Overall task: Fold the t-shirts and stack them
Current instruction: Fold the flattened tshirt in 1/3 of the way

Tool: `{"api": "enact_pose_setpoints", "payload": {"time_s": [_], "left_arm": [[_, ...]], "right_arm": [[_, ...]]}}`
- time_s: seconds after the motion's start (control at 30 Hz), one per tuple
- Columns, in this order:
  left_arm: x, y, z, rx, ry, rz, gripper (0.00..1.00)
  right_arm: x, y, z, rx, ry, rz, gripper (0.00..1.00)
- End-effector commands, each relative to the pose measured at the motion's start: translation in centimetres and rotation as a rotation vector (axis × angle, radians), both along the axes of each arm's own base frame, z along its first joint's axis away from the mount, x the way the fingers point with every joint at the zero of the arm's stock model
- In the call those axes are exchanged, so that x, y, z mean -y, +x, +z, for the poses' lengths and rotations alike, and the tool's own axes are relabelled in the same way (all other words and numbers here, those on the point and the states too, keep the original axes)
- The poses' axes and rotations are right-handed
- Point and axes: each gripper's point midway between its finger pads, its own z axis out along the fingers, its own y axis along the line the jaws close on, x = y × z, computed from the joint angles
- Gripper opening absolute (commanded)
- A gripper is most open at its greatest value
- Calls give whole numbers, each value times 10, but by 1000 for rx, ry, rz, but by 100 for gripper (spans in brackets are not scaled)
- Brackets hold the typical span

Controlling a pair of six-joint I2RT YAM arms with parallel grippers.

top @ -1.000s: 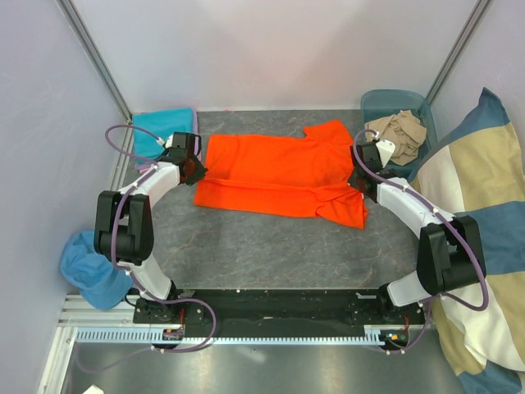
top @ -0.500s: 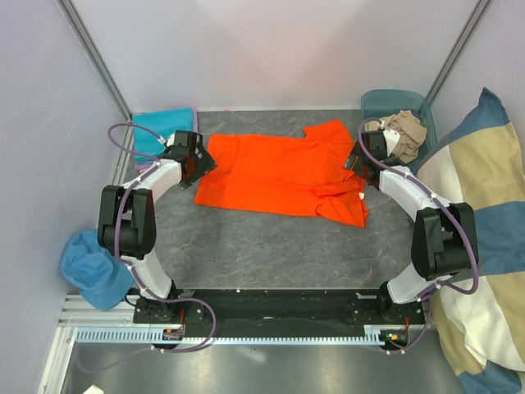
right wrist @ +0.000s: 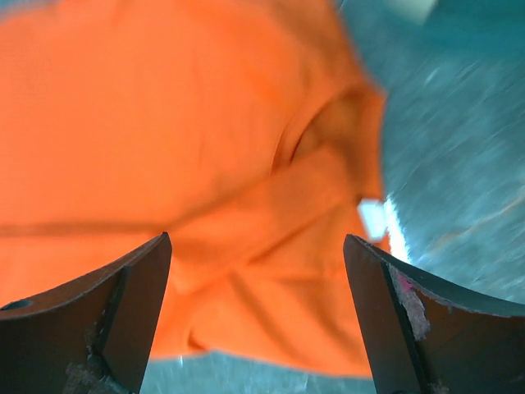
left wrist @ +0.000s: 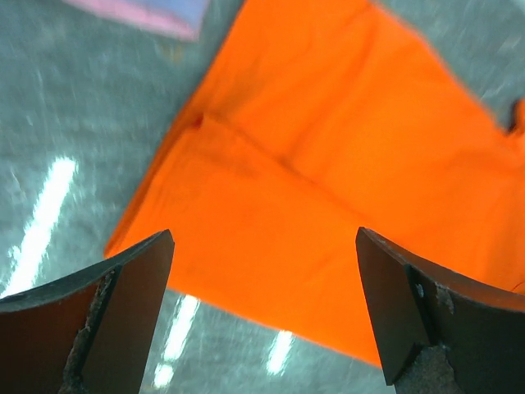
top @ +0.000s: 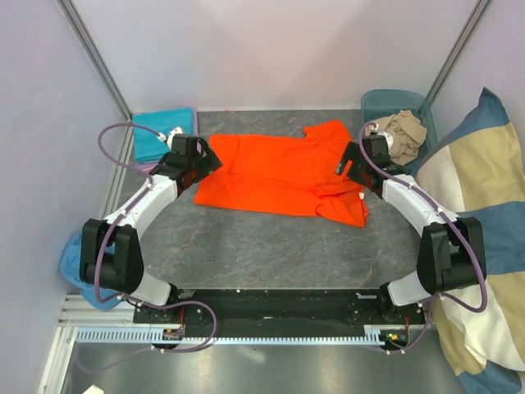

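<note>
Left hand [top: 210,161], right hand [top: 343,166] opened wide over t-shirt [top: 271,171].

place: robot lab cell | evidence: white panel walls [top: 287,49], aluminium posts [top: 94,59], arm mounting rail [top: 271,302]

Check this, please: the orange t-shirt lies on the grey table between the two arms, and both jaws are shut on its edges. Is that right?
Not quite. The jaws of the left arm and the right arm stand wide open and hold nothing, as both wrist views show. The rest holds: the orange t-shirt lies on the grey table between the arms.
</note>
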Motion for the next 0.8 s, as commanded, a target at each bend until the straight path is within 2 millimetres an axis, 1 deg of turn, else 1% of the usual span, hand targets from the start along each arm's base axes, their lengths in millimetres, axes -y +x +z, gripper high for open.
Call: {"api": "enact_pose_setpoints", "payload": {"time_s": [0.0,0.03,0.1,0.27,0.47,0.6,0.77], "left_arm": [[12,-25,-28,-57,7,-42,100],[16,-28,-30,-59,7,-54,100],[17,-35,-36,-71,6,-58,100],[19,-41,-42,-83,6,-69,100],[19,-43,-43,-84,11,-70,100],[18,-45,-44,-87,13,-72,100],[17,-48,-47,-93,19,-75,100]], "right_arm": [[-39,-31,-18,-64,59,148,95],[-43,-34,-20,-70,70,164,95],[-55,-40,-24,-83,108,212,95],[-68,-44,-23,-84,159,248,96],[-87,-42,-30,-93,205,287,97],[-105,-42,-43,-118,243,326,97],[-120,-36,-51,-125,255,344,97]]}}
